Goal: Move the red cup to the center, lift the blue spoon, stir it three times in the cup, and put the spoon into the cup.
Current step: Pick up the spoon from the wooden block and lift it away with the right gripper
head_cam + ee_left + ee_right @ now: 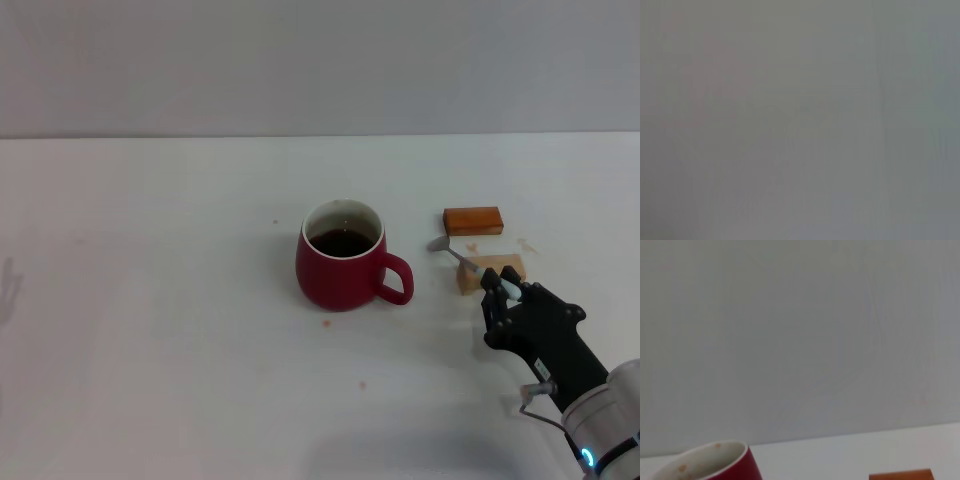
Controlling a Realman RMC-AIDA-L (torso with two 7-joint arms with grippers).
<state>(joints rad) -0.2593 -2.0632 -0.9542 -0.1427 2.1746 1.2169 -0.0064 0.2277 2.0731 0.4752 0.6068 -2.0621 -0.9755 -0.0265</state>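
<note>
- Right gripper (pixel 503 292) pinches the spoon (pixel 462 257) by its handle, bowl raised beside the tan block (pixel 492 271).
- Cup (pixel 342 257) sits mid-table.
- Next: carry the spoon over the cup for stirring.

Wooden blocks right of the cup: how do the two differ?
The far block is orange-brown; the near block is pale tan. The far block lies fully exposed; the near block is partly hidden by the spoon and right hand. Both lie flat on the table.
</note>
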